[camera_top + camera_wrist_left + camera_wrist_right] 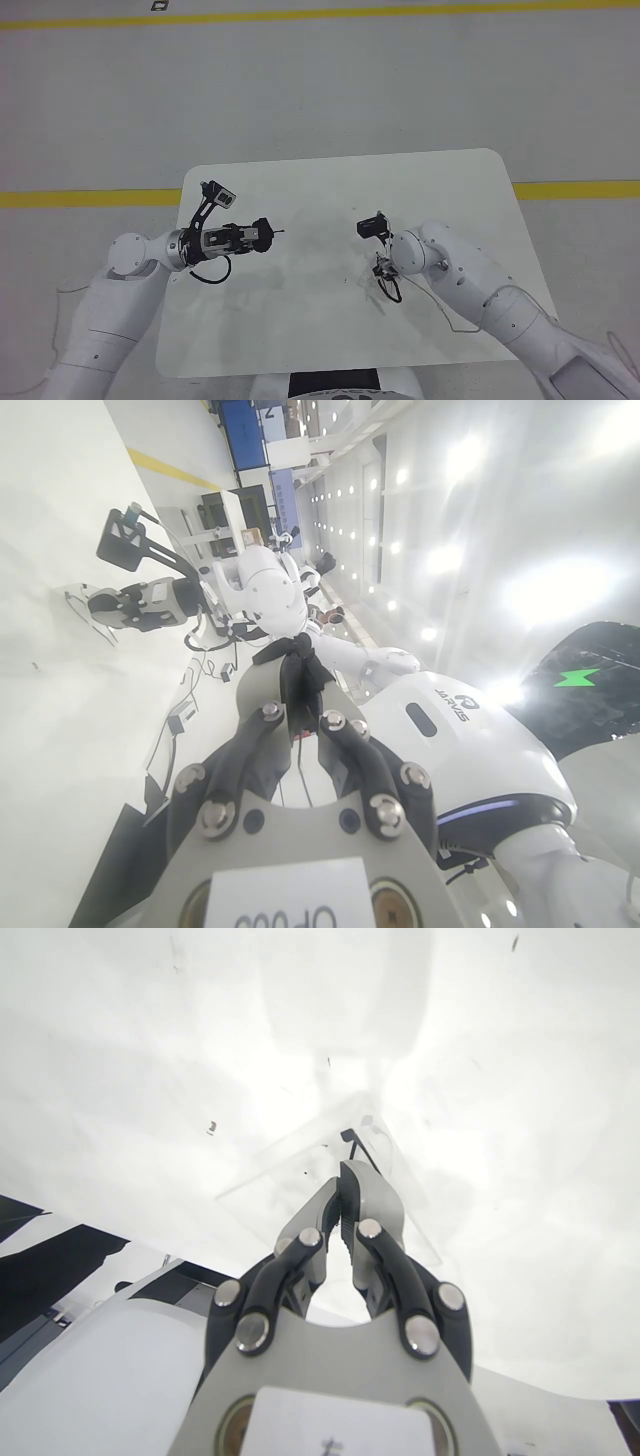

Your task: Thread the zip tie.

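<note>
Zip tie (348, 1134): in your R gripper (341, 1184), head poking past the tips, low over the clear plate (280, 1168) on the desk (450, 180) — prob. so the slot stays exposed for threading.
R gripper: pinched narrow on the strap just behind the head.
L gripper (265, 235): closed on a black strip (297, 690), off the desk, well apart from R — can't tell what the strip is.

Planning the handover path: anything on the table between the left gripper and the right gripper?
Top view: only bare table between the left gripper and the right gripper; nothing stands in the gap.
</note>
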You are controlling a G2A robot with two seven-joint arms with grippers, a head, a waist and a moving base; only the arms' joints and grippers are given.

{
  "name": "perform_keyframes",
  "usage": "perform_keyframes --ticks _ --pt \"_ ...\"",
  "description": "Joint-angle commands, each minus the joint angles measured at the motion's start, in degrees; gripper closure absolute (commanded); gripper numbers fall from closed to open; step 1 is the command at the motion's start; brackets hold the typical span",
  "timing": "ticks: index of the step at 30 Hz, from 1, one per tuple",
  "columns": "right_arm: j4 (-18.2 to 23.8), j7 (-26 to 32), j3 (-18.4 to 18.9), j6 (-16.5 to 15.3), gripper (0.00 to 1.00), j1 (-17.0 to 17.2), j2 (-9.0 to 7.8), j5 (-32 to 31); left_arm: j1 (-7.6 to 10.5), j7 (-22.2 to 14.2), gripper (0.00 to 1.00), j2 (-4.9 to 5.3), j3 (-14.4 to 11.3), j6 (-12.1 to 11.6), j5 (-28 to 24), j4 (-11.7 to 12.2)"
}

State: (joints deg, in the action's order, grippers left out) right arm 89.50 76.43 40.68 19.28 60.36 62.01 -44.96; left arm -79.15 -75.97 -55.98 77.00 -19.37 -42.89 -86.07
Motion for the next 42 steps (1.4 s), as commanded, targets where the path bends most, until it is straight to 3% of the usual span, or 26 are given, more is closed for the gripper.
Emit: perform_keyframes --ticks 1,17,21,24,26,35,42 --pt "-0.2 0.0 -0.1 -0.2 0.83 0.1 0.11 -0.1 0.00 0.0 1.00 0.00 0.0 0.0 0.0 0.0" --pt "-3.3 -0.4 -0.7 -1.7 0.81 -0.6 1.35 0.3 0.00 0.0 1.00 0.00 0.0 0.0 0.0 0.0" --pt "-4.1 -0.4 -1.0 -1.8 0.87 -0.9 1.68 0.1 0.00 0.0 1.00 0.00 0.0 0.0 0.0 0.0" --pt "-4.4 -0.4 -1.2 -1.7 1.00 -1.0 1.89 -0.4 0.00 0.0 1.00 0.00 0.0 0.0 0.0 0.0" --pt "-4.4 -0.4 -1.1 -1.6 1.00 -1.2 1.98 -0.8 0.00 0.0 1.00 0.00 0.0 0.0 0.0 0.0" --pt "-0.5 1.9 1.0 -1.5 1.00 -0.7 1.50 -2.5 0.00 0.0 1.00 0.00 0.0 0.0 0.0 0.0" --pt "4.4 3.2 6.2 -2.4 1.00 1.6 0.03 -1.3 0.00 0.0 1.00 0.00 0.0 0.0 0.0 0.0"
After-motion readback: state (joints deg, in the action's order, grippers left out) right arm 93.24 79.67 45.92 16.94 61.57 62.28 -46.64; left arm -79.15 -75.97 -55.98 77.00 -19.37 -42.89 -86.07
